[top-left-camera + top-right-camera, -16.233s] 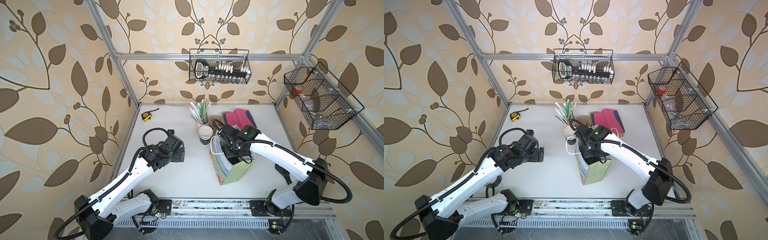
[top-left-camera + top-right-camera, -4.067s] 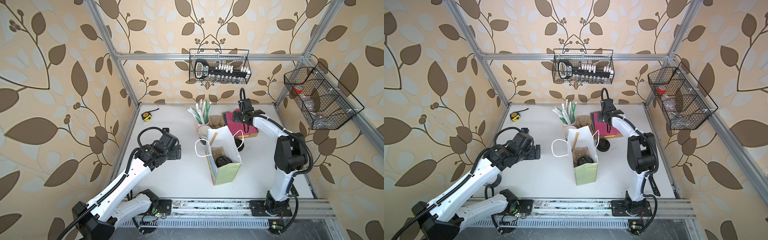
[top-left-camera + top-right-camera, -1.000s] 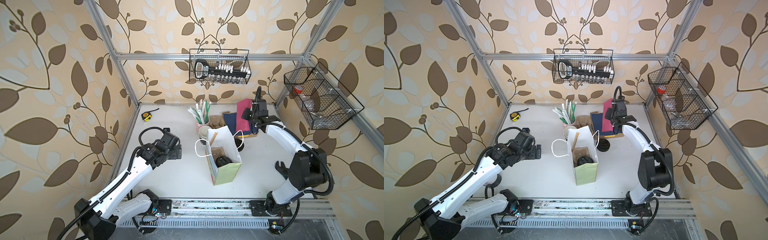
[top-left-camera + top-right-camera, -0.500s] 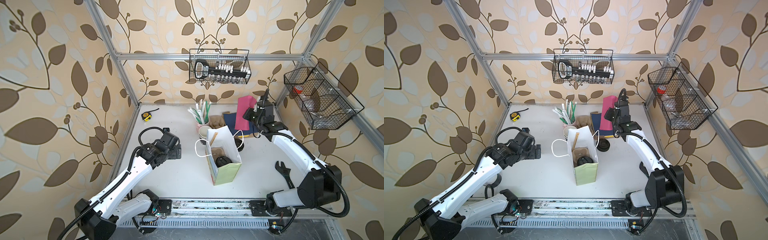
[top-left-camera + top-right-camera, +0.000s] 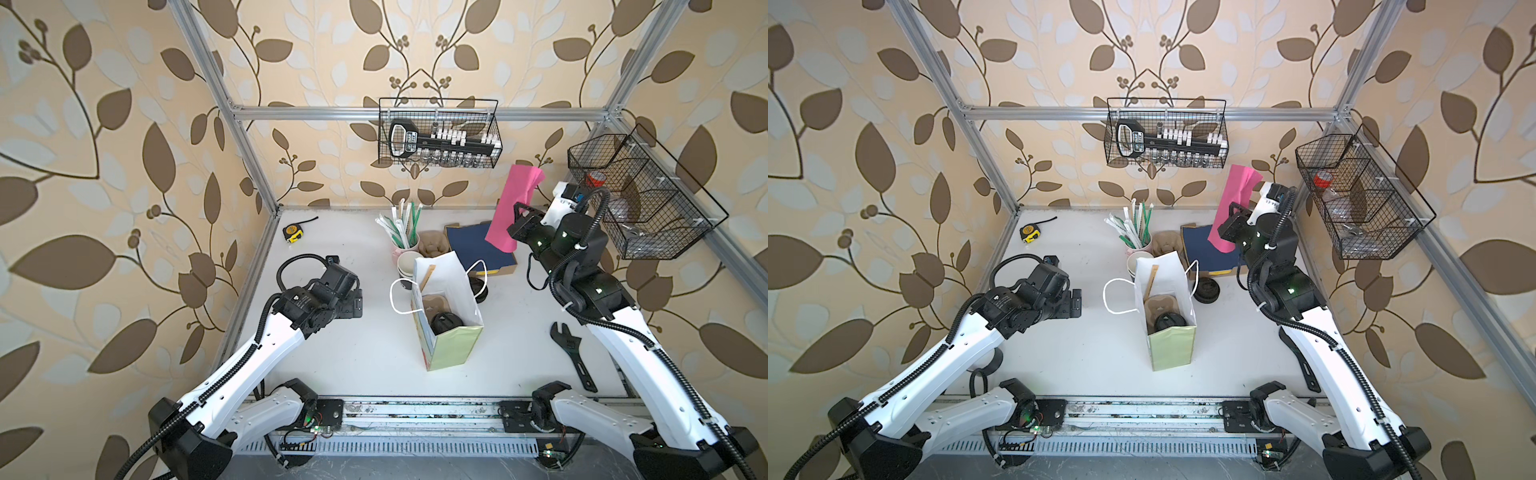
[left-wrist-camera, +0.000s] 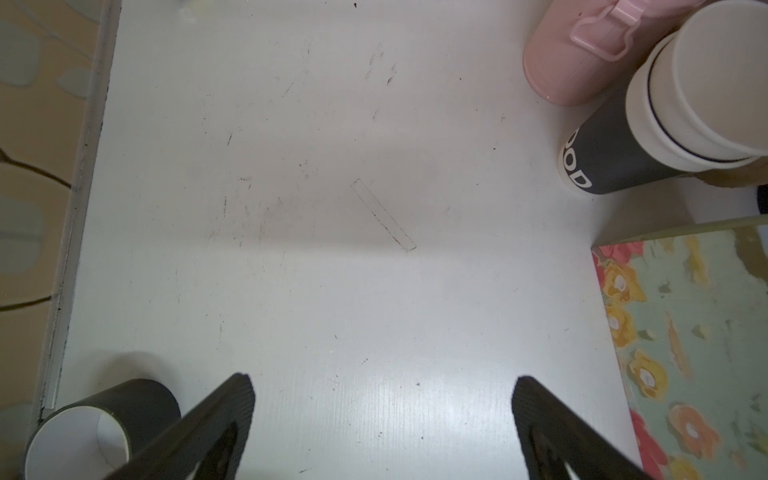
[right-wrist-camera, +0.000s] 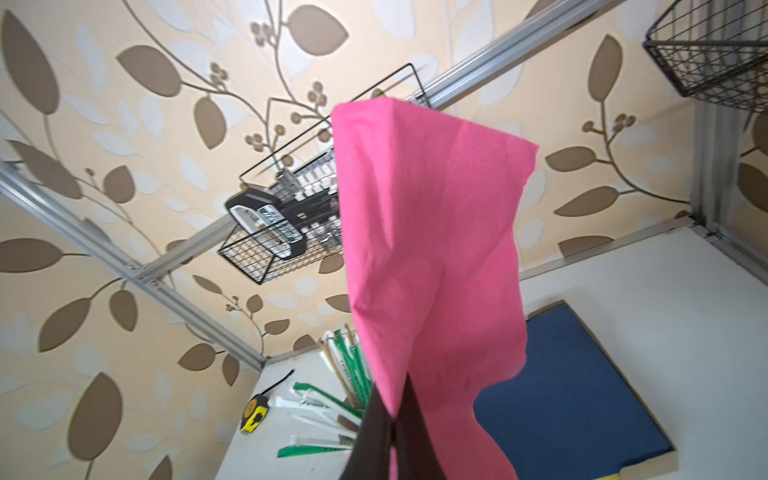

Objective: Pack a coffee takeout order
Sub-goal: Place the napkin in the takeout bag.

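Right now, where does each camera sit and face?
Top views: high in front, looking down on the table; left arm and right arm show.
Left wrist: faces down at table and cups; left end effector, open, shows.
Right wrist: faces up at the back wall; right end effector, shut, holds the napkin.
Shared: napkin, in right wrist and top views.

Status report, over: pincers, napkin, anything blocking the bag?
Right pincer shut on pink napkin, held aloft. Left pincer open, empty. Carrier and lidded cup in bag; bag mouth open, unobstructed.
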`<state>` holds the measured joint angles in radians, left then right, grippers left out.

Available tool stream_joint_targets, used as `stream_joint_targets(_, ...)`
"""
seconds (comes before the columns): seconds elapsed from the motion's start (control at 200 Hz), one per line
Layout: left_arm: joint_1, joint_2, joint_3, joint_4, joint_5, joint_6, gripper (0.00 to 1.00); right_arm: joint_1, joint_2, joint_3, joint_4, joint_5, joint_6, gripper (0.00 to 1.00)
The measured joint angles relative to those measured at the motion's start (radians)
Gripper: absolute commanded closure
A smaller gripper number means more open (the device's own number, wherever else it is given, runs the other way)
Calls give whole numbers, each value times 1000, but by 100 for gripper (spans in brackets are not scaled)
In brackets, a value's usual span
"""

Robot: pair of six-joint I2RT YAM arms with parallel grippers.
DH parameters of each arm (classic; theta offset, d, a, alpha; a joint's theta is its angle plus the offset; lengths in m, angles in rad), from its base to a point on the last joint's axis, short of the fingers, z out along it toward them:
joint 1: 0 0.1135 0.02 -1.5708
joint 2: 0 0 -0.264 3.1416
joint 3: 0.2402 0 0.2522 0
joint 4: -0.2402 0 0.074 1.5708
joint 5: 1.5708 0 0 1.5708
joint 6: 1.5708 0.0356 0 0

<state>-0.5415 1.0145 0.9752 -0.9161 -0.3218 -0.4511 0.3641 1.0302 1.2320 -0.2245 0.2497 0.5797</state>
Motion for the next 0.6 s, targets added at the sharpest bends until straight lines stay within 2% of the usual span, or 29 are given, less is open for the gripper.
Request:
stream_joint_targets(0.295,0,-17,0,0,0,0,1,303,-88,98,-72,14,-77,100)
stream_joint_targets(0.465,0,-18,0,0,0,0,1,520,-101,139,-102,90,-143,100)
stream_joint_targets(0.6,0,-21,0,0,0,0,1,644,-89,166,-146,163,-190,100)
